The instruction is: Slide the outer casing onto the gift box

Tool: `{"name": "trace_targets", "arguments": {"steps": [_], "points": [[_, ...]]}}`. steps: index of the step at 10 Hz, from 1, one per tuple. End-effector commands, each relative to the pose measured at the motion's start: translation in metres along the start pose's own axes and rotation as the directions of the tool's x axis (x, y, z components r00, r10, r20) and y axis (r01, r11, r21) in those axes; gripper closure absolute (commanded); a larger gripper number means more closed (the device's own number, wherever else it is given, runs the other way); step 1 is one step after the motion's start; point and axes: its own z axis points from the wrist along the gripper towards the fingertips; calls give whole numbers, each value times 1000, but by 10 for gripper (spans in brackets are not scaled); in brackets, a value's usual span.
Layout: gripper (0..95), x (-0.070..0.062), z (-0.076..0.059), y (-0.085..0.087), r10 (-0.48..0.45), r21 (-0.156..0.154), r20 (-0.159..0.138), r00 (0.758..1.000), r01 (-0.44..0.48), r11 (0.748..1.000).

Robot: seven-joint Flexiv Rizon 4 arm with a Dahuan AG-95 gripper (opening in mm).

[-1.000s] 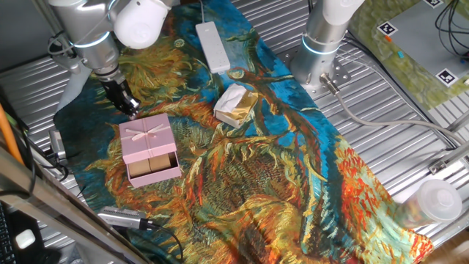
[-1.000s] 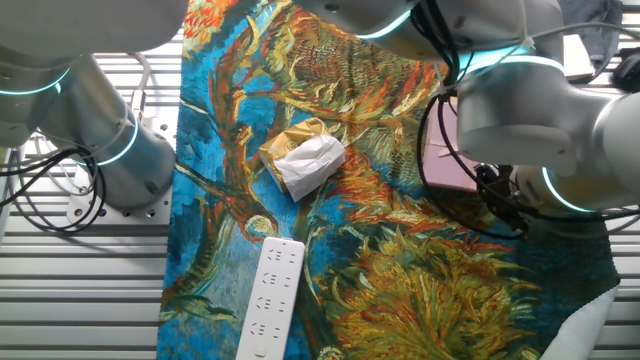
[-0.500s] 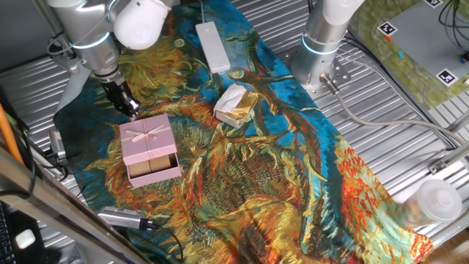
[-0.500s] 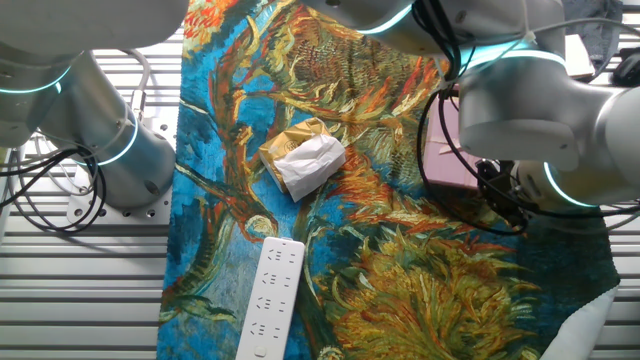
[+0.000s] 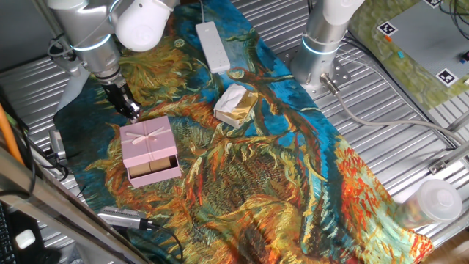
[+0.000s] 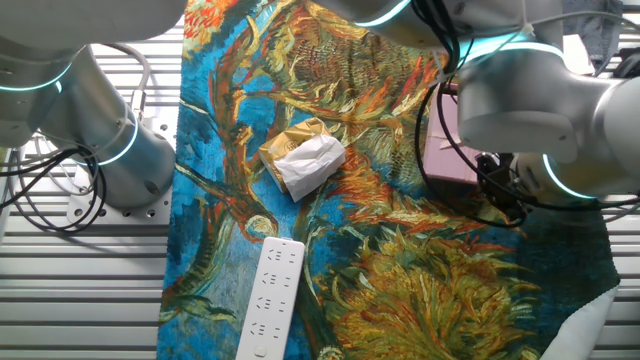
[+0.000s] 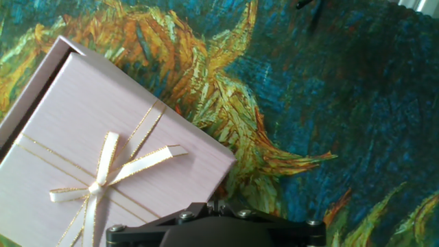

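Observation:
The outer casing (image 5: 149, 139), a pale-pink sleeve with a ribbon bow, lies on the patterned cloth at the left. It covers most of the gift box (image 5: 156, 168), whose tan blocks show at the sleeve's near open end. My gripper (image 5: 132, 111) is just behind the sleeve's far edge, with its black fingers together and nothing between them. In the hand view the sleeve (image 7: 103, 144) fills the left side and the fingertips meet at the bottom edge beside its corner. In the other fixed view only a pink edge of the sleeve (image 6: 446, 150) shows behind the arm.
A cream-and-gold foil lump (image 5: 236, 104) lies mid-cloth and a white power strip at the far end. A second arm's base (image 5: 319, 51) stands at the right. A silver pen-like tool (image 5: 124, 217) lies by the near left edge, and a clear cup (image 5: 434, 199) at the right.
The arm has shifted only slightly near the sleeve's far edge. The sleeve has slid slightly further over the box.

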Motion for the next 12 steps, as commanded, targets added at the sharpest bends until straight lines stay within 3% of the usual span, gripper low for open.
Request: {"name": "trace_targets", "arguments": {"steps": [1,7,12], "points": [[950,-1,1,2,5,1,1,1000,-5,1000],[950,-7,-1,5,16,0,-7,1000,-16,1000],[950,-20,-6,13,31,-6,-22,999,-31,999]]}}
